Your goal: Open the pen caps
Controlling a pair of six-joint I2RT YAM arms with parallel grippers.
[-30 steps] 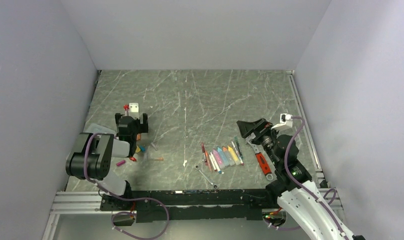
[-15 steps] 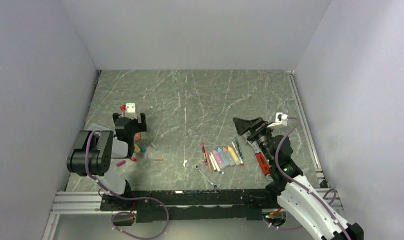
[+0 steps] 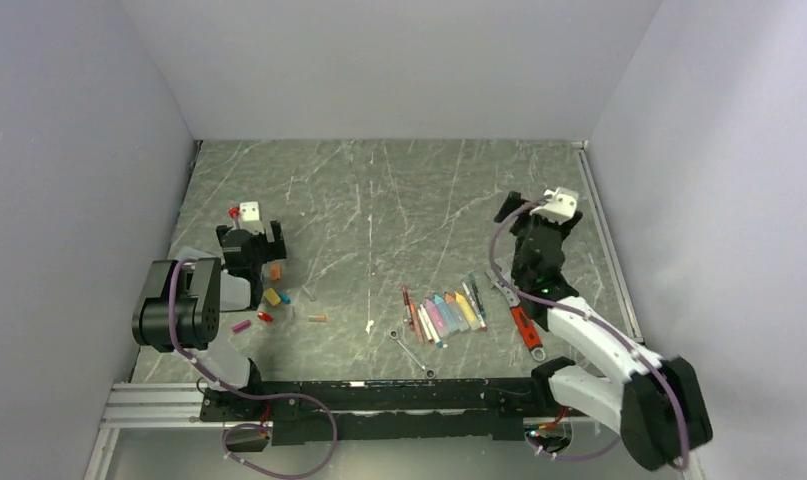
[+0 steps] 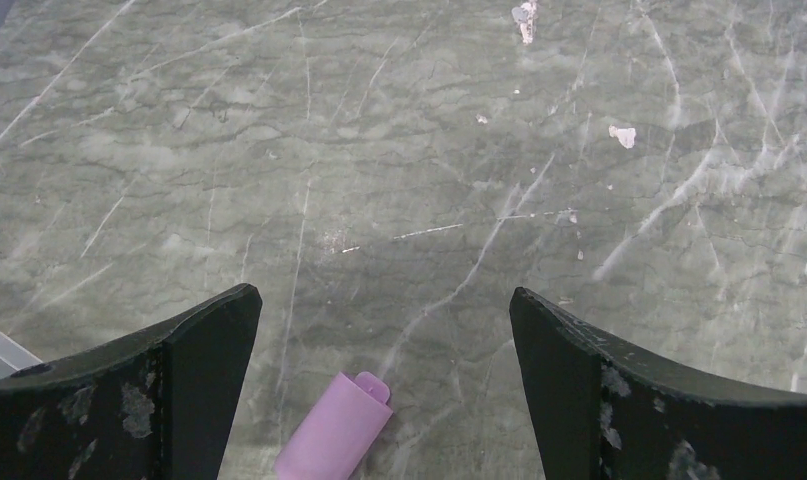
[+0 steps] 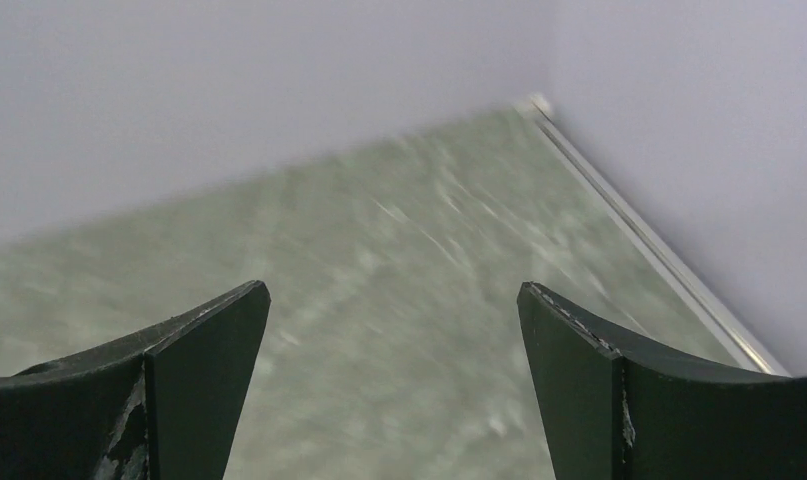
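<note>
A row of pens (image 3: 444, 312), thin markers and pastel highlighters, lies near the table's front middle. Loose pen caps lie at the left: yellow (image 3: 271, 296), blue (image 3: 284, 297), red (image 3: 265, 317), pink (image 3: 241, 325) and orange (image 3: 318, 318). My left gripper (image 3: 251, 262) is open and empty, just beyond these caps. In the left wrist view the left gripper (image 4: 384, 295) stands over the pink cap (image 4: 334, 440), without touching it. My right gripper (image 3: 535, 228) is raised, open and empty, behind the pens. In the blurred right wrist view the right gripper (image 5: 394, 288) faces the table's far right corner.
A silver wrench (image 3: 411, 350) lies in front of the pens. A red-handled tool (image 3: 524, 322) lies to their right, under the right arm. Grey walls close the table on three sides. A metal rail (image 3: 604, 235) runs along the right edge.
The right arm has swung back at the same height, and now points at the far right corner. The left gripper has drifted a little farther back and left.
</note>
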